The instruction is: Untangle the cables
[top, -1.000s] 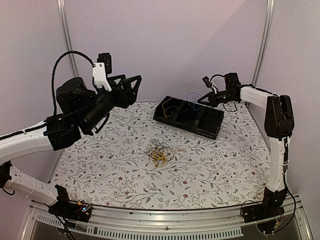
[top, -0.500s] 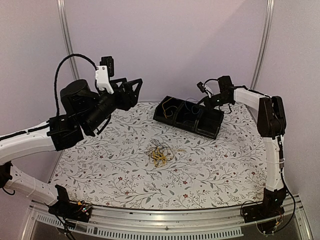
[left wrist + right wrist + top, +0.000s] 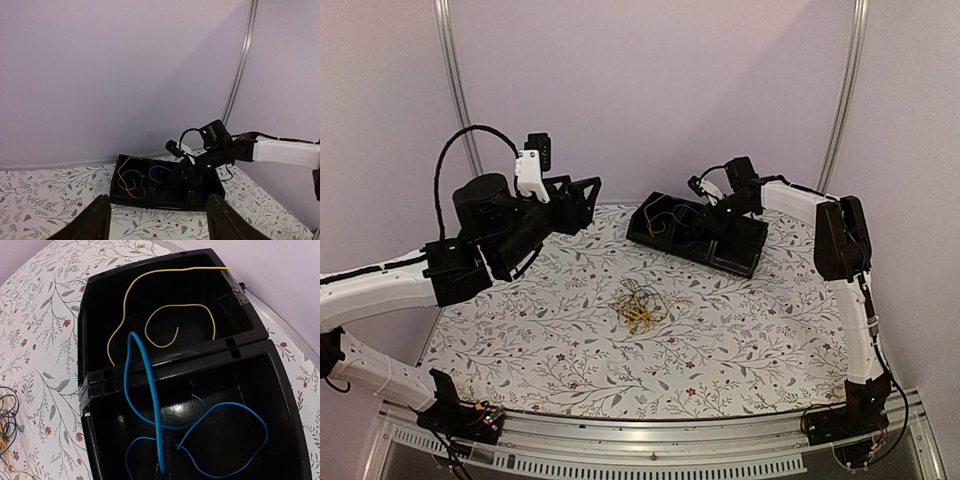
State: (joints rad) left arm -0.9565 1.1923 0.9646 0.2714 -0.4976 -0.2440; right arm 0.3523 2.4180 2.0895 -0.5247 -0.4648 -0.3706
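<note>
Hanging above the tray's (image 3: 95,382) middle compartment, the right claw (image 3: 715,212) is pinched shut, apparently on a blue cable (image 3: 154,400), so it is sorted apart from the yellow cable (image 3: 116,332) next door; the tangle (image 3: 640,305) is left on the surface (image 3: 540,340) before the tray; the left claw (image 3: 157,222) is held wide open, empty, clear of the tray.

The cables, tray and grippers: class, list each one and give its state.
left gripper: open, raised, empty.
right gripper: shut, apparently on the blue cable, over the tray.
blue cable: partly in the tray's middle compartment.
yellow cable: lying loose in the tray's end compartment.
cable bundle: tangled on the table.
</note>
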